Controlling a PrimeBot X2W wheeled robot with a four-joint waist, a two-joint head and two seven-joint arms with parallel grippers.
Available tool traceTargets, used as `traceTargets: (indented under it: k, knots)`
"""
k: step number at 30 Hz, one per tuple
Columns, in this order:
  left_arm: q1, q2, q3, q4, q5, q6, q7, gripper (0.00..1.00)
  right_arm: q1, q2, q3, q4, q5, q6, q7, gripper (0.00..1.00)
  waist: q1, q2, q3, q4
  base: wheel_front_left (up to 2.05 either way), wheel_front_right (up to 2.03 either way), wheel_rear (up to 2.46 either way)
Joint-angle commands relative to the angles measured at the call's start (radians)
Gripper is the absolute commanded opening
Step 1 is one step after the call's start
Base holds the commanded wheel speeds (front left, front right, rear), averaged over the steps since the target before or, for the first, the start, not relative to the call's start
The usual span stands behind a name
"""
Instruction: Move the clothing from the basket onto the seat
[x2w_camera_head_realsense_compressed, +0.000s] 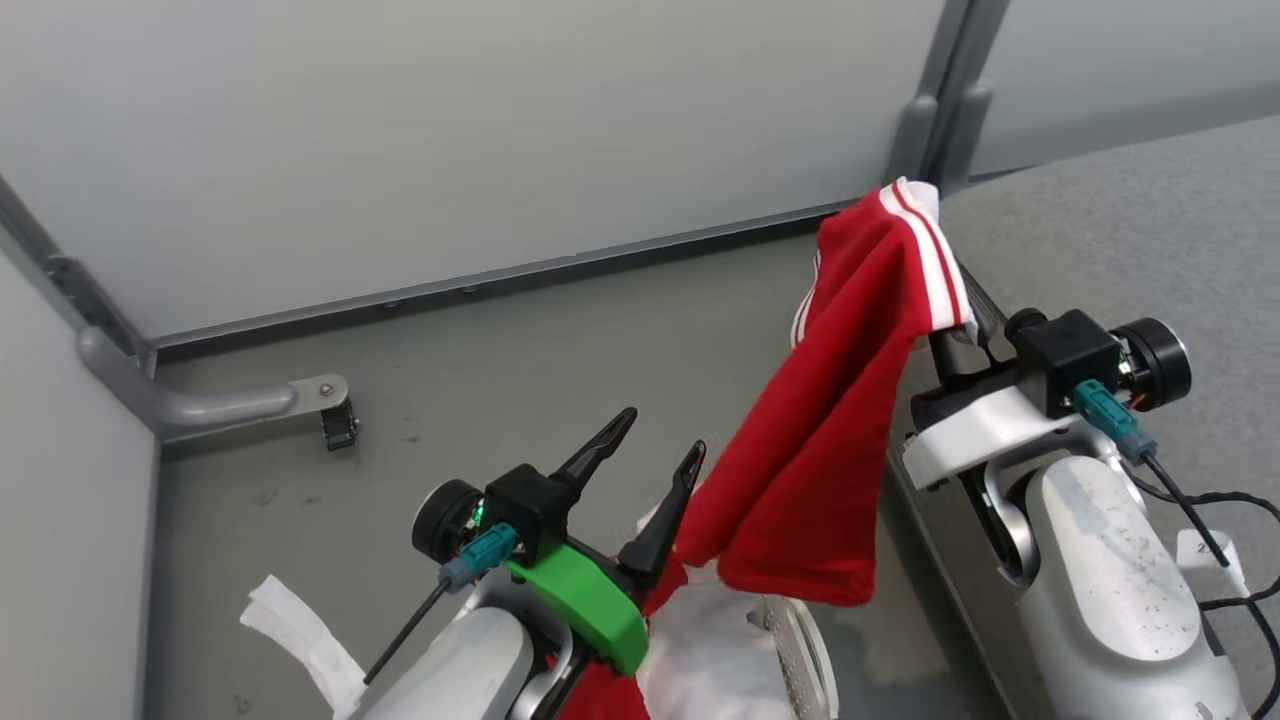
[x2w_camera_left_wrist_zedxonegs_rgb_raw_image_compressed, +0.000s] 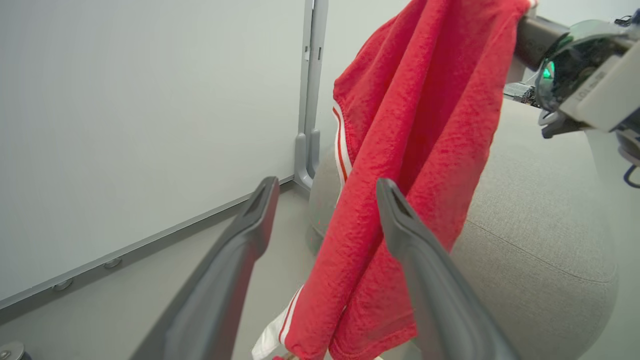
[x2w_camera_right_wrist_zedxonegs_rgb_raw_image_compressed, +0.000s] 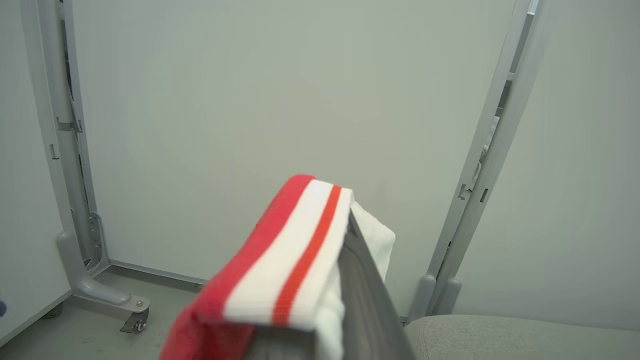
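The right gripper (x2w_camera_head_realsense_compressed: 960, 320) pinched a red garment (x2w_camera_head_realsense_compressed: 830, 420) by its striped edge, dangling beside the seat (x2w_camera_head_realsense_compressed: 1100, 230), above the basket (x2w_camera_head_realsense_compressed: 800, 640) — soft, light cloth (best gripped at that trim) — while the left gripper (x2w_camera_head_realsense_compressed: 661, 432) stood spread.

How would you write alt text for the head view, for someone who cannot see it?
The right gripper, shut, holds a red garment with white stripes up by its edge, the cloth hanging beside the grey seat. At lower left, the left gripper stands open near the basket, where more red cloth and a white liner show.
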Motion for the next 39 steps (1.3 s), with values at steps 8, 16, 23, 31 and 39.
traceTargets:
  k: [8, 16, 23, 31, 39]
  knots:
    - [-0.012, -0.002, -0.003, -0.016, 0.030, -0.002, 0.000, 1.00, -0.006, -0.003, -0.041, -0.023, -0.015, -0.001, -0.005, 0.00, 0.0000, 0.0000, 0.071, -0.238, 0.00, 0.00, 0.00]
    - [-0.028, -0.003, -0.031, -0.015, 0.042, -0.002, 0.000, 1.00, 0.001, -0.003, -0.084, -0.020, -0.020, -0.001, -0.005, 0.00, 0.0000, 0.0000, 0.096, -0.340, 0.00, 0.00, 0.00]
    - [-0.038, 0.006, -0.059, -0.018, 0.053, -0.002, 0.000, 1.00, -0.051, -0.003, -0.127, -0.018, -0.051, -0.001, -0.005, 0.00, 0.0000, 0.0000, 0.125, -0.357, 0.00, 0.00, 0.00]
    - [-0.061, 0.025, -0.060, -0.026, 0.062, -0.002, 0.000, 1.00, -0.252, -0.004, -0.204, -0.003, -0.168, -0.001, -0.005, 0.00, 0.0000, 0.0000, 0.188, -0.326, 0.00, 0.00, 0.00]
    - [-0.099, 0.053, -0.047, -0.055, 0.095, -0.003, 0.000, 1.00, -0.560, -0.114, -0.288, 0.071, -0.245, -0.001, -0.005, 0.00, 0.0000, 0.0000, 0.293, -0.276, 0.00, 0.00, 0.00]
